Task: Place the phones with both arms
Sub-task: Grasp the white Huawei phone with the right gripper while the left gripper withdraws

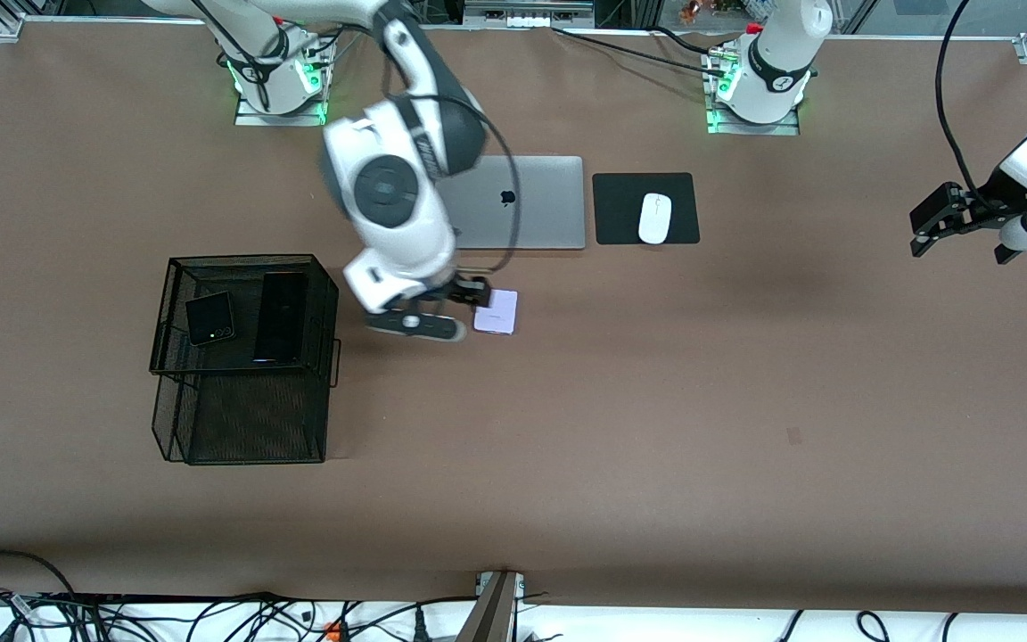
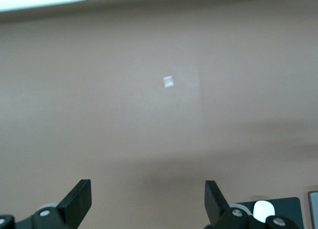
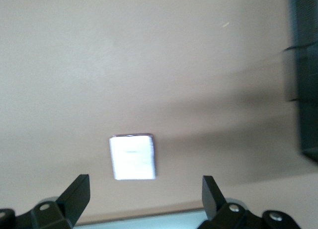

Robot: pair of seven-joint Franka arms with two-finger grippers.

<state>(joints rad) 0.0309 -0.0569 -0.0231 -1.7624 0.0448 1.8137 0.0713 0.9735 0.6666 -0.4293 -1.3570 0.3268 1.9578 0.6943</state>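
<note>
A: Where does the small squarish pale lilac-white phone lie?

B: Flat on the brown table, just beside the right gripper, whose two black fingers stand wide apart with nothing between them. In the right wrist view the phone sits ahead of the gap, nearer one finger, all four edges clear of the table's other things.

A: Room around it?

B: Bare tabletop on the side nearer the front camera and toward the left arm's end. The big silver closed laptop lies just above the jaws, farther from the camera. The black wire-mesh basket stands toward the right arm's end, holding the small squarish black phone and the long slim black phone.

A: The arms?

B: The right arm bends down over the table, wrist still well up. The left gripper waits at its own end, jaws spread wide and empty, over bare table; the white computer mouse on its black mat lies well apart.
</note>
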